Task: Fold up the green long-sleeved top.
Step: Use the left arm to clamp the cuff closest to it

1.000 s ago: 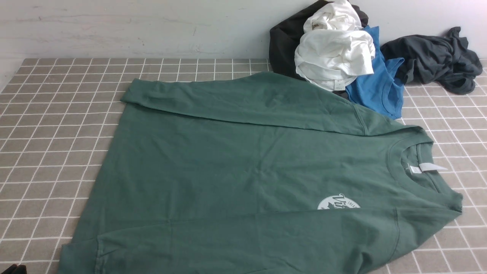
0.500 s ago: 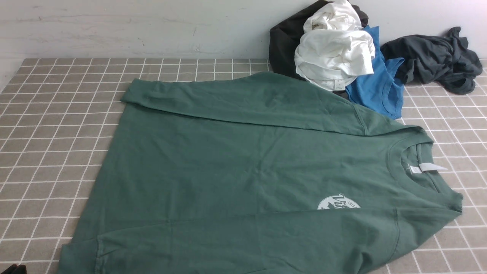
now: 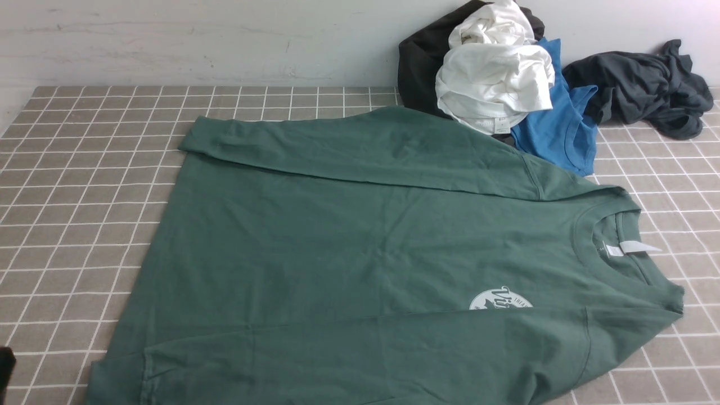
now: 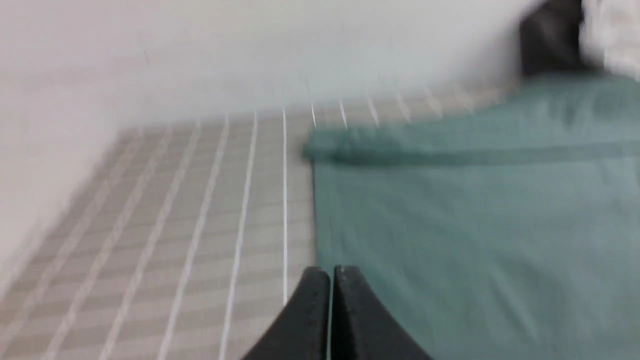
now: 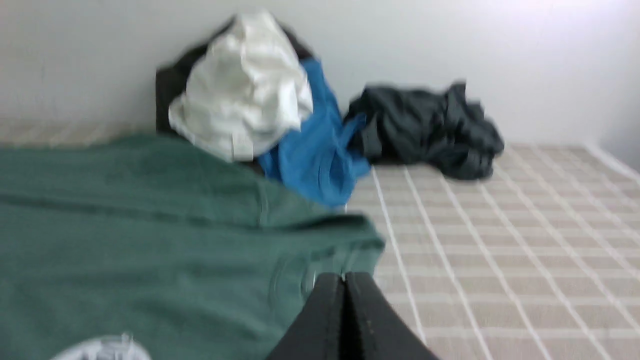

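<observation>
Green top (image 3: 360,253) looks soft, light, floppy; pinch the hem corners, well apart from its neck tag (image 3: 633,248). Both jaws clenched, empty.

only the tips of the robot are shown. the left gripper (image 4: 331,274) is made up of two matte black fingers (image 4: 310,320), narrow at the tip and flared in a curve toward the base, with a thin pale seam between them. the right gripper (image 5: 344,278) is shaped alike, plain black, its finer detail lost to blur. a small black piece (image 3: 5,364) is cut off at the front view's edge.
</observation>
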Action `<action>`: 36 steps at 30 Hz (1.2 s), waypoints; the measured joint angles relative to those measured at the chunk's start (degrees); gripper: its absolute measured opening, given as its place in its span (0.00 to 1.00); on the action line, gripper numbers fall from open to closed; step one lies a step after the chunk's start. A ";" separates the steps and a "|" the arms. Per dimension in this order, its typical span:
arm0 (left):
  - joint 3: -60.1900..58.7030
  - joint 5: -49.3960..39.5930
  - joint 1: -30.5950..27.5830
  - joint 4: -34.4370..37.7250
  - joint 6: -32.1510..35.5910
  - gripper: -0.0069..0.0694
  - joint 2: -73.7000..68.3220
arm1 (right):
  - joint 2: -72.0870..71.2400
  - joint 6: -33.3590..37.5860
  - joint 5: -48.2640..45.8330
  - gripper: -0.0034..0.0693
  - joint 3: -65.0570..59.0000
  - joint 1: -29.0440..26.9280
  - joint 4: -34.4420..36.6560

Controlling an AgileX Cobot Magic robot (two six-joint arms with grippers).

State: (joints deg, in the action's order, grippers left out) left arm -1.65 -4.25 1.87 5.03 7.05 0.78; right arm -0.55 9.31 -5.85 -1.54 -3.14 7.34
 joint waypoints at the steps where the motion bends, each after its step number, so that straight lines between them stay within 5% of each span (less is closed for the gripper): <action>1: 0.00 3.44 0.00 0.00 -0.05 0.09 0.00 | 0.00 -0.39 3.64 0.03 0.00 0.00 0.93; 9: 0.14 30.69 0.00 0.67 -5.27 0.09 0.00 | 0.00 -16.67 28.72 0.03 0.00 0.06 12.72; 12: 2.39 31.64 0.00 0.79 -7.80 0.09 -0.31 | 0.38 -19.20 30.37 0.03 0.24 0.06 12.10; 20: 32.66 6.24 0.00 0.62 -2.96 0.08 -24.94 | 19.40 -20.42 6.29 0.03 23.71 0.06 -19.10; 23: 39.95 -9.00 0.00 0.62 -2.80 0.08 -36.49 | 28.85 -21.16 -7.20 0.03 30.63 0.34 -23.68; 31: 43.13 -31.22 0.00 5.93 -1.47 0.16 -57.05 | 49.47 -13.24 -37.24 0.03 37.04 8.62 -14.05; 36: 43.13 -36.72 -0.05 8.17 -0.46 0.48 -70.81 | 63.72 -1.51 -38.80 0.03 37.26 15.97 -4.35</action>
State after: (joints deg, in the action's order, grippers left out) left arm 41.48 -40.97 1.82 13.20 6.59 -70.03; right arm 63.17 7.80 -44.65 35.72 12.83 2.99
